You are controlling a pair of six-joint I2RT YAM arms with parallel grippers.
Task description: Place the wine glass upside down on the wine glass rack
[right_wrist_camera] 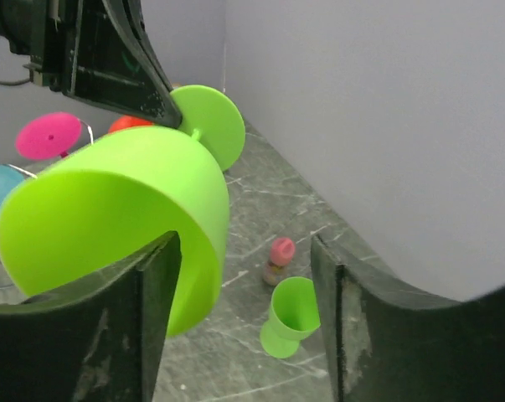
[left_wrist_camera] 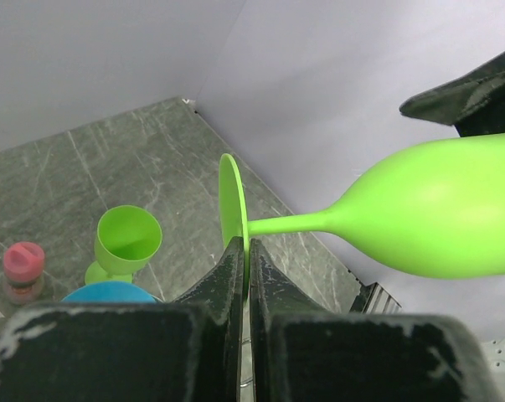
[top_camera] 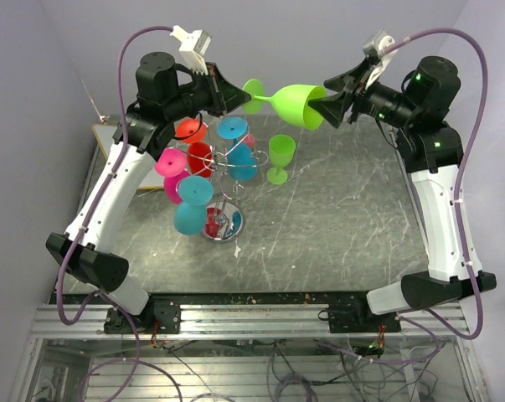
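Green wine glass [top_camera: 296, 102] aloft — left hand [left_wrist_camera: 245, 247] clenches its foot, right hand [right_wrist_camera: 244, 251] spread open; wine glass rack [top_camera: 222, 224] awaits.

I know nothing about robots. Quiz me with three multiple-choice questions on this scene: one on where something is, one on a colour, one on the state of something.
1. Where is the second green glass?
A. Upside down on a shelf
B. Lying on the floor
C. Upright on the table, beside the rack

2. What colour is the held wine glass?
A. Green
B. Red
C. Blue

3. How is the left tool?
A. Wide open, touching nothing
B. Shut on the held glass's round foot
C. Out of sight

Answers:
1 C: the top view shows it standing mouth up on the grey surface next to the wire stand.
2 A: its bowl, stem and foot are bright green in all three views.
3 B: the left wrist view shows both fingers pinching the foot disc.
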